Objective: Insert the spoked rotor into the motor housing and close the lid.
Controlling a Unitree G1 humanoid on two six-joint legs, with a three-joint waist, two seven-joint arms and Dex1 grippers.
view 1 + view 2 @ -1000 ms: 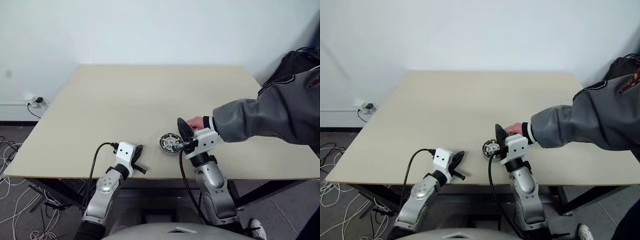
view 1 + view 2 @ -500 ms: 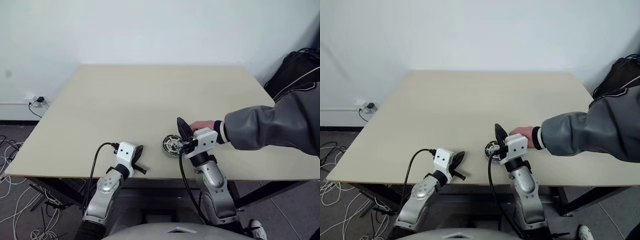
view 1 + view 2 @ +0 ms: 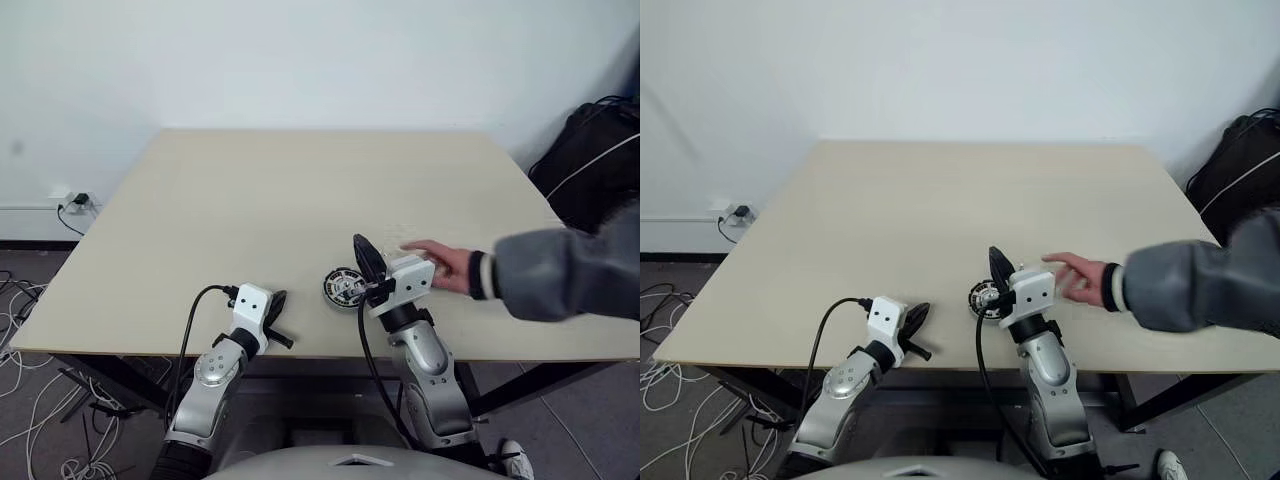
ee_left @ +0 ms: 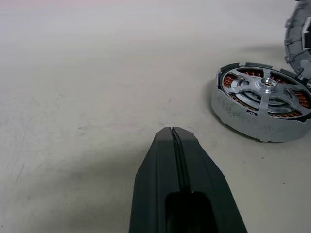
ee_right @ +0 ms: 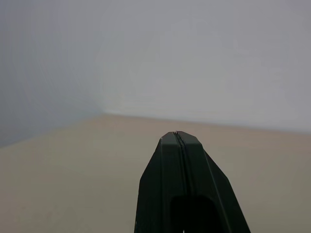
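Now, table: we see a pale beige rectangular tabletop (image 3: 300,200) with our two arms at its near edge.
Motor housing: the squat round silvery puck (image 4: 262,108) with copper-brown windings lies flat near that edge, just beside our right arm.
Rotor: a slim silvery spoked wheel with a small hub (image 4: 266,87) sits inside the puck, over the windings.
Left gripper: our left gripper (image 3: 275,307), two black fingers, rests low at the table edge, well left of the puck, fingers pressed together on nothing.
Right gripper: our right gripper (image 3: 367,258) is tilted upward beside the puck, its black fingers likewise clenched and empty.
Person: a hand (image 3: 440,264) in a grey sleeve (image 3: 565,275) hovers over the table just right of our right gripper.
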